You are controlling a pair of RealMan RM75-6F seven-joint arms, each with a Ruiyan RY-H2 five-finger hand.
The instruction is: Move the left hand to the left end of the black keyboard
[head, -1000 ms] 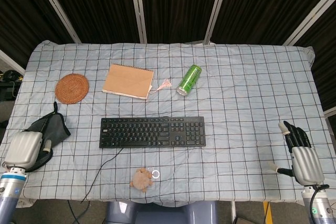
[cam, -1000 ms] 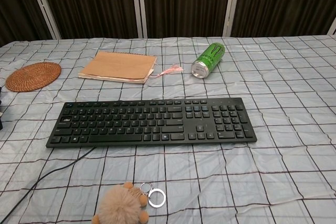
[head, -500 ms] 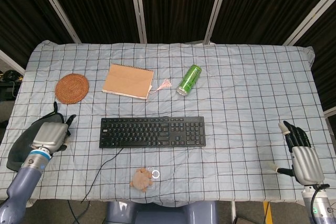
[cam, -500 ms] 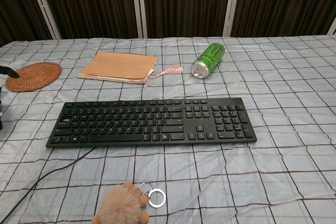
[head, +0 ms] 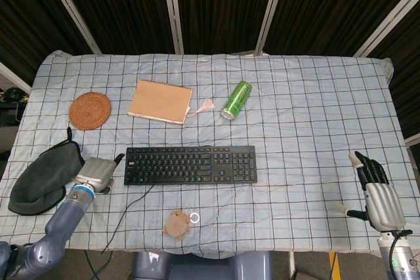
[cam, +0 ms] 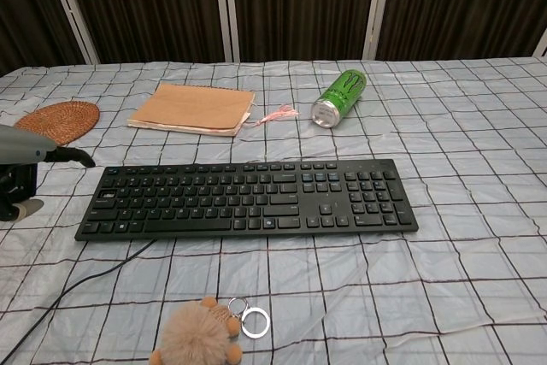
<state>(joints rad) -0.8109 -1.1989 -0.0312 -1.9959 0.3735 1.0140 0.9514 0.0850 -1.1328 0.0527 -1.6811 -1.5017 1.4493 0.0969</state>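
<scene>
Two hands showed at the near edge of the table [head: 315, 129]. The left hand [head: 97, 174] had travelled rightward from over the dark cloth [head: 41, 177] since the frames before, and now lay just beside the left end of the keyboard [head: 190, 164], with one dark fingertip reaching toward that end but not plainly touching it. It held nothing; whether its fingers were spread or curled could not be told from either view. In the chest view the same hand [cam: 21, 164] had come into the left edge of the picture, where a second earlier almost none of it showed. The right hand [head: 379, 193] had not moved: it rested near the right front corner, fingers extended and a little apart, holding nothing.

Nearest the front edge lay a small furry toy [head: 176, 223] with a key ring, and the keyboard's cable ran down beside it. The keyboard sat lengthwise across the middle of the table, left of centre. Farther back lay a round woven coaster [head: 90, 110], a brown notebook [head: 160, 101] with a pink tassel at its corner, and a green can [head: 236, 100] on its side.
</scene>
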